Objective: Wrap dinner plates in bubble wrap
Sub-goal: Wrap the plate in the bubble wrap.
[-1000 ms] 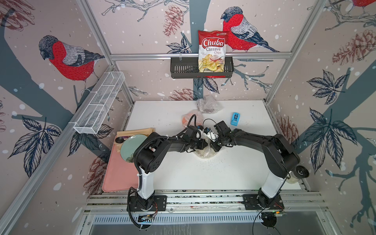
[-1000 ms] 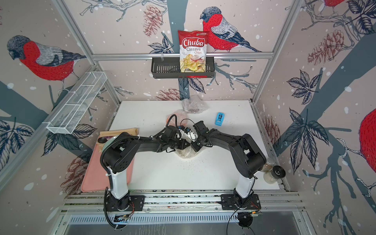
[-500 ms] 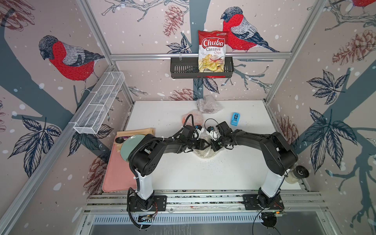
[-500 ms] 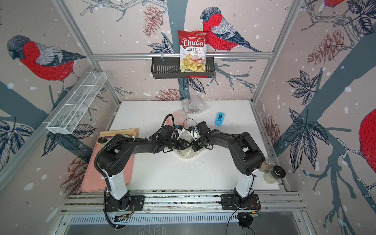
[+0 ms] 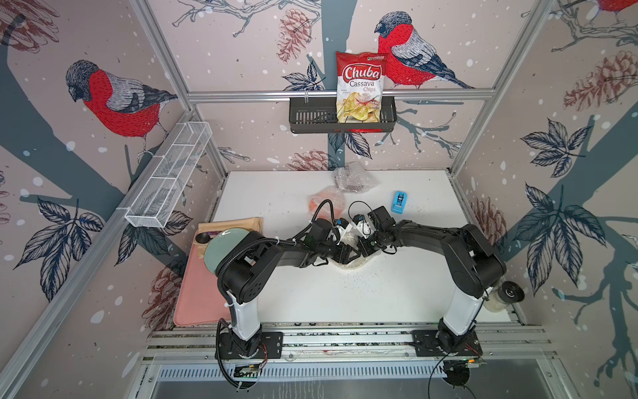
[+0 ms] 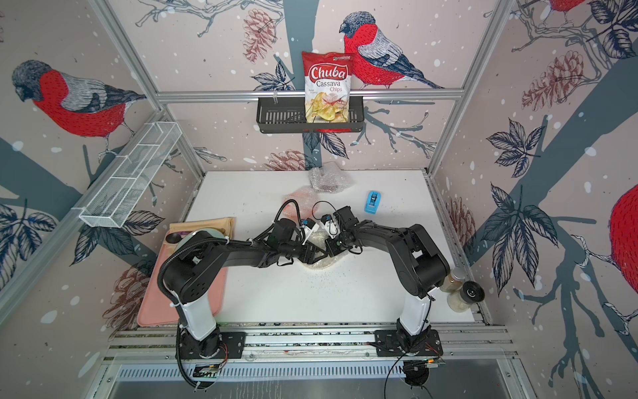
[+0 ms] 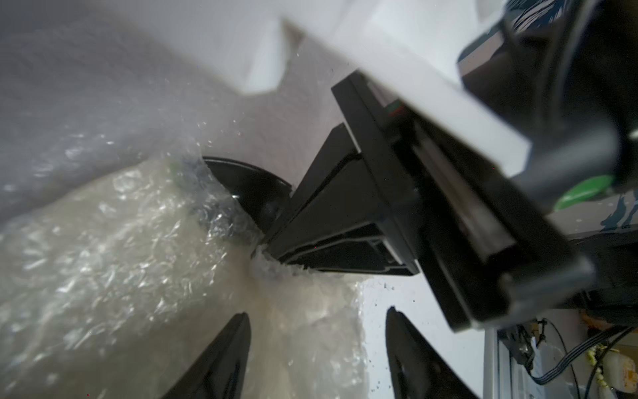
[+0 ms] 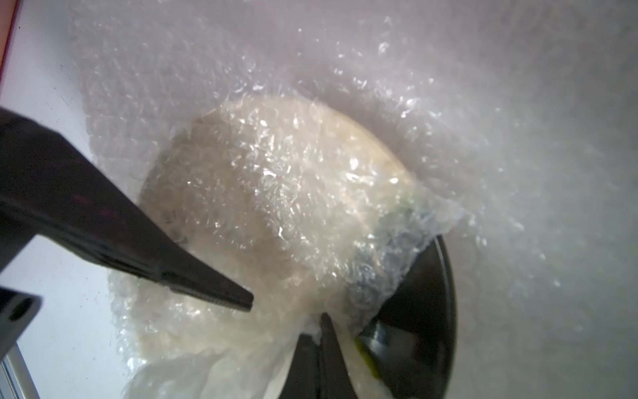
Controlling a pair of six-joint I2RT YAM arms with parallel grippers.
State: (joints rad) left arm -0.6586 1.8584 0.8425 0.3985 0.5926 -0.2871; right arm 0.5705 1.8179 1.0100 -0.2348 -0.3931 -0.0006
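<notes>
A cream dinner plate (image 8: 276, 193) with a dark rim (image 8: 424, 311) lies mid-table under crinkly bubble wrap (image 8: 345, 145), seen in both top views (image 5: 352, 264) (image 6: 322, 264). My right gripper (image 8: 319, 328) is shut on a bunched fold of the bubble wrap at the plate's edge (image 7: 269, 266). Just beside it, my left gripper (image 7: 317, 314) hangs open over the wrapped plate, with nothing between its fingers (image 8: 207, 286). Further back lie an orange plate in wrap (image 5: 326, 202) and a dark wrapped bundle (image 5: 354, 179).
A blue tape dispenser (image 5: 399, 202) sits back right. A pale green plate (image 5: 221, 248) rests on a pink tray (image 5: 196, 293) at the left. Two shakers (image 5: 507, 293) stand at the front right edge. A chips bag (image 5: 360, 89) stands in the wall basket.
My left gripper has opened and let go of the bubble wrap, and its arm has shifted slightly. The right gripper stays shut on the wrap.
</notes>
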